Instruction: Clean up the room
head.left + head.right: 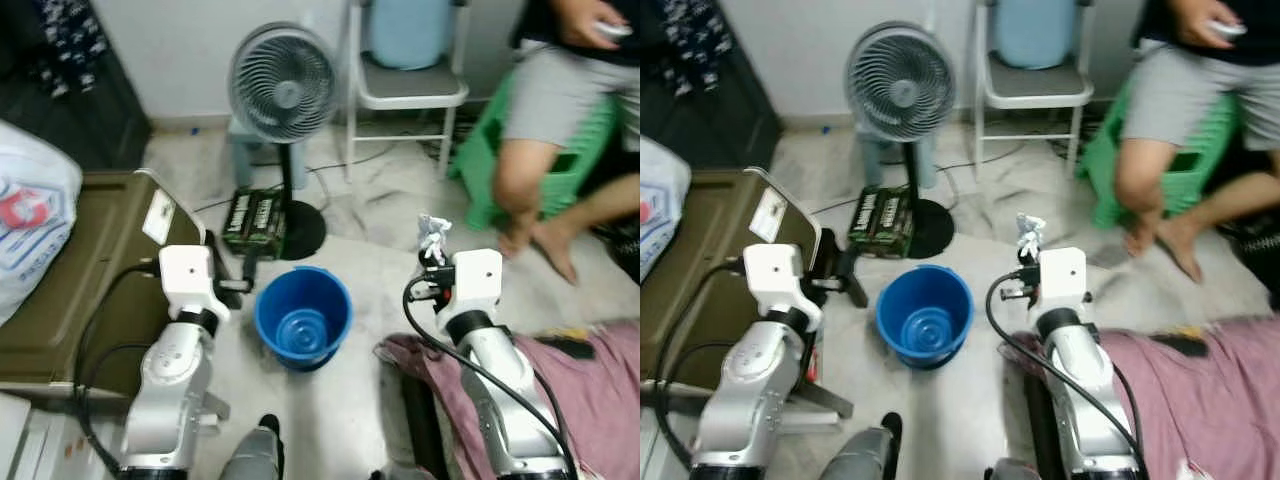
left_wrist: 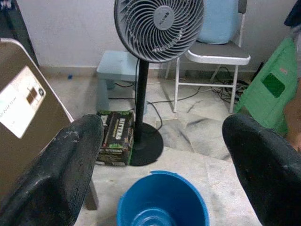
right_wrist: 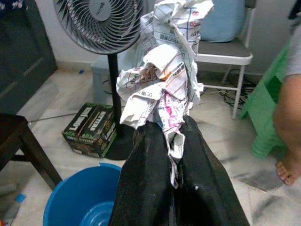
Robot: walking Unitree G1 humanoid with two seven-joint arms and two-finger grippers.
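You saw a glossy, smooth plastic blue bucket [image 1: 302, 316] on a pale, veined, polished-looking stone floor [image 1: 370, 250]. The right gripper [image 3: 171, 155] pinched a crumpled, creased wad of printed paper [image 3: 162, 80] between matt black fingers [image 3: 146, 188], and the left gripper's [image 2: 164, 155] pads [image 2: 66, 174] looked scuffed and dusty. Beside the right arm lay soft, wrinkled pink cloth [image 1: 590, 390], and the fan [image 1: 283, 84] had a matt grey grille.

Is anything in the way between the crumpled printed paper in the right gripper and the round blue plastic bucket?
Nothing visible is. The right gripper is shut on the crumpled printed paper, beside the open round blue plastic bucket, which sits on bare floor between the two arms. The left gripper is open on the bucket's other side.
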